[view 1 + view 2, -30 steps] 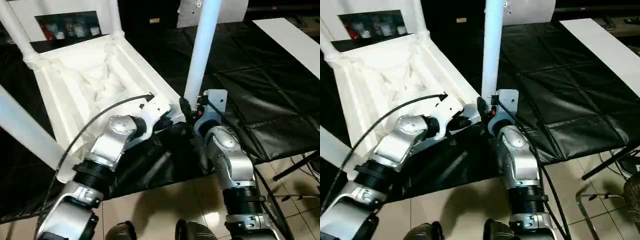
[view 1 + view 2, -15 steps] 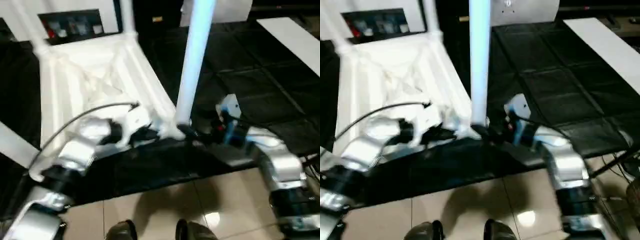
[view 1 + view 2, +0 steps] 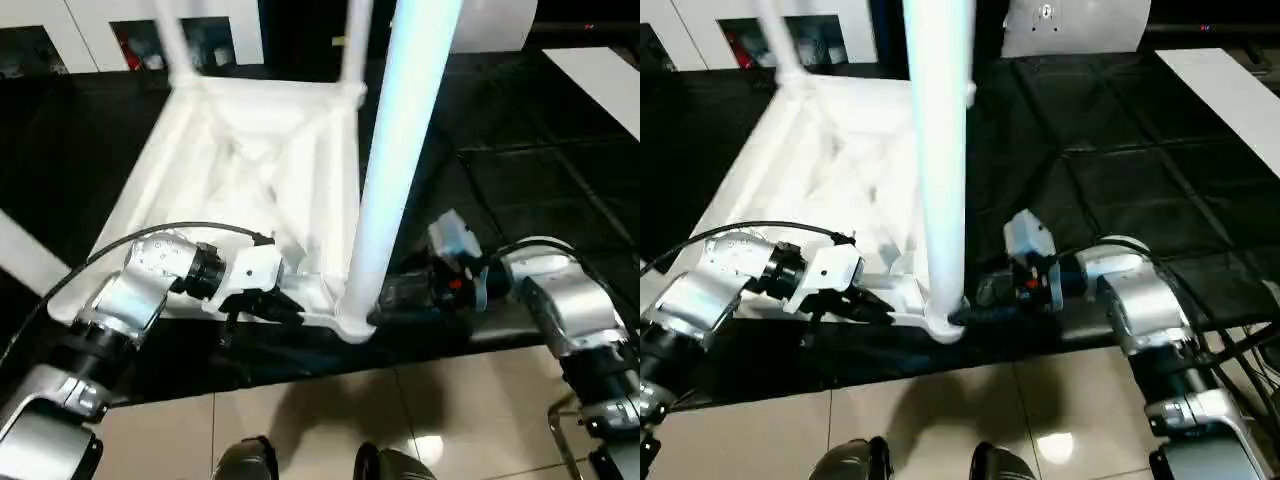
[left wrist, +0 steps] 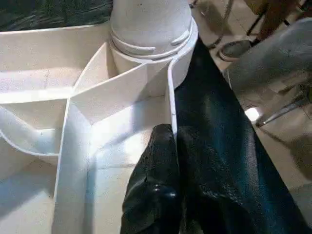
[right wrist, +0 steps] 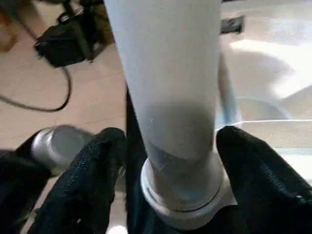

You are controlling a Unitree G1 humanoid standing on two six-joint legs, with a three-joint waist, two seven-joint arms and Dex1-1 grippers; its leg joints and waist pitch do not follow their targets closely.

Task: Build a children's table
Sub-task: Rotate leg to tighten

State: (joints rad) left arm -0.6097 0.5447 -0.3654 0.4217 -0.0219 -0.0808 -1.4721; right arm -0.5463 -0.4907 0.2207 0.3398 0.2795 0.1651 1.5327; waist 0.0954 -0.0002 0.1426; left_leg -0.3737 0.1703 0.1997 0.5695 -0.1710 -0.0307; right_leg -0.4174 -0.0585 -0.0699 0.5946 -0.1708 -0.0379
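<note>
The right gripper (image 5: 168, 161) is now reaching in level from the side, where a second ago it was coming up from below beside the near leg (image 3: 395, 160), and its two fingers (image 5: 90, 170) are straddling the base of that leg with gaps showing on both sides, so the jaws are standing apart around the tube, not clamped on it. The left gripper (image 4: 171, 146) is staying pinched shut on the thin outer wall of the tabletop (image 3: 255, 170), just beside the corner socket (image 4: 151, 53). Judging from this, the leg is seated in its socket and the right arm is likely letting go or re-gripping. The children's table is lying upside down on the black-covered work table (image 3: 560, 170), its near edge at the table's front edge, the ribbed underside facing up. It is white plastic with a diagonal web of ribs, and long white tube legs are rising from the corners, two at the far side (image 3: 352, 45) and one at the left edge.
</note>
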